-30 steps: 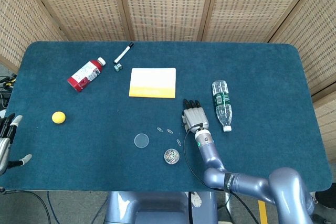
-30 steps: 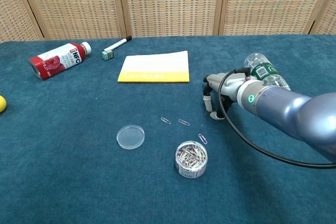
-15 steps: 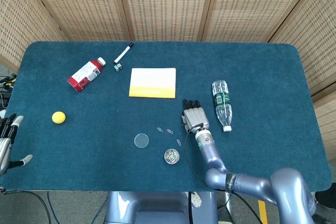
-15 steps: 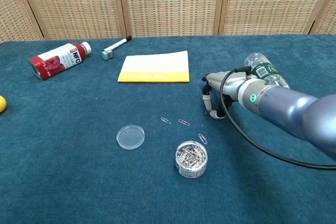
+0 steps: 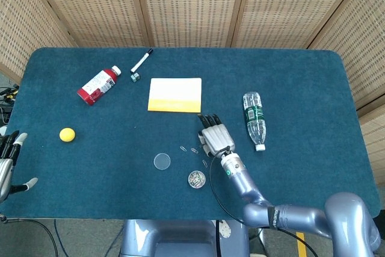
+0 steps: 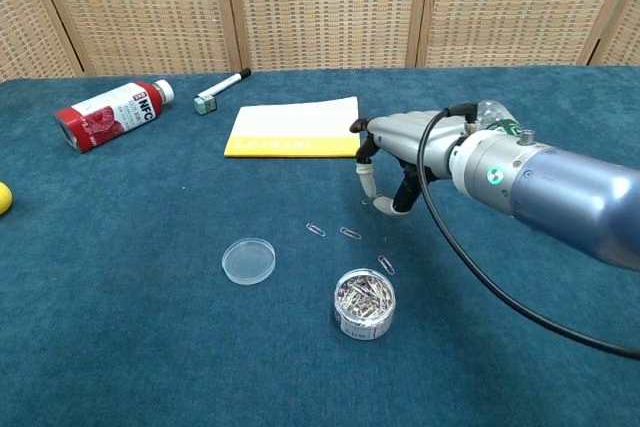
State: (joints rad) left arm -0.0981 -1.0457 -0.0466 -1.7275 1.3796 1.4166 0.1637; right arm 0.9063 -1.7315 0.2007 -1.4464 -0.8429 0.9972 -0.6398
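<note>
Loose paper clips (image 5: 194, 150): three lie on the blue table cloth (image 5: 301, 88), between the clear round lid (image 5: 161, 161) and the right hand (image 5: 214, 137), just above the open tub of clips (image 5: 197, 179). Right hand hovers close by, on their right in the head view; fingers spread and curled downward, holding nothing. Middle clip (image 6: 349, 234) lies nearest its fingertips (image 6: 383, 206). Left hand (image 5: 7, 164) is well apart at the table's left edge, fingers apart and empty.
</note>
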